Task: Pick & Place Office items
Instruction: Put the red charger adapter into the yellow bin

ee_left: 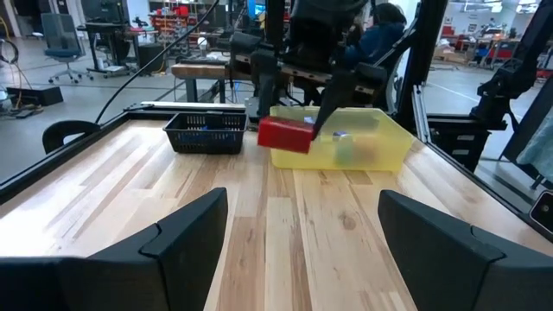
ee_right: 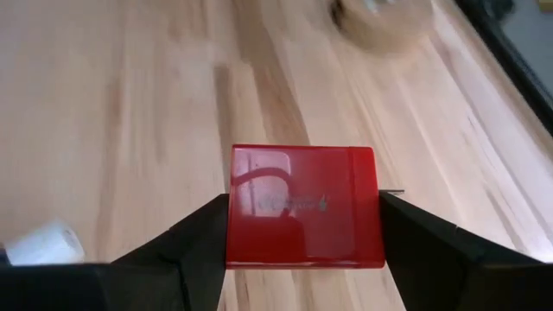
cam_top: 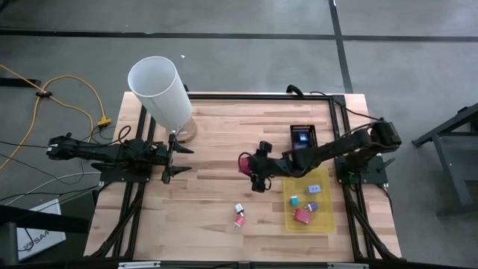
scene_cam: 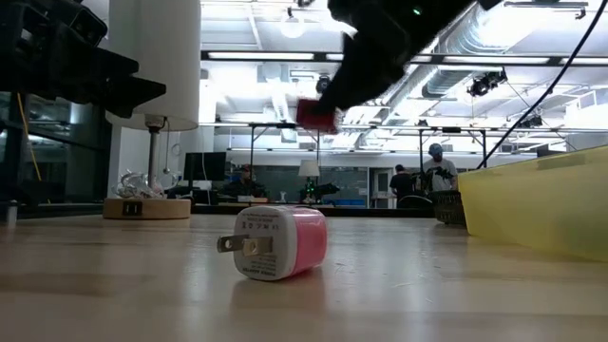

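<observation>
Nearest the table-level camera lies a pink-and-white plug [scene_cam: 275, 243], one of two small pieces [cam_top: 239, 215] not yet collected; the overhead view shows them on bare wood beside the yellow tray [cam_top: 326, 221]. Above the table's middle, the right gripper [ee_right: 302, 259] is clamped on a red block [ee_right: 303, 206], carried clear of the surface. This looks like the transport step; the next move calls for swinging over the tray and letting go. Only the wrist camera shows both fingers pressing the block's sides. Farther off, the left gripper [cam_top: 171, 158] waits with fingers spread near the white cylinder [cam_top: 160, 90].
</observation>
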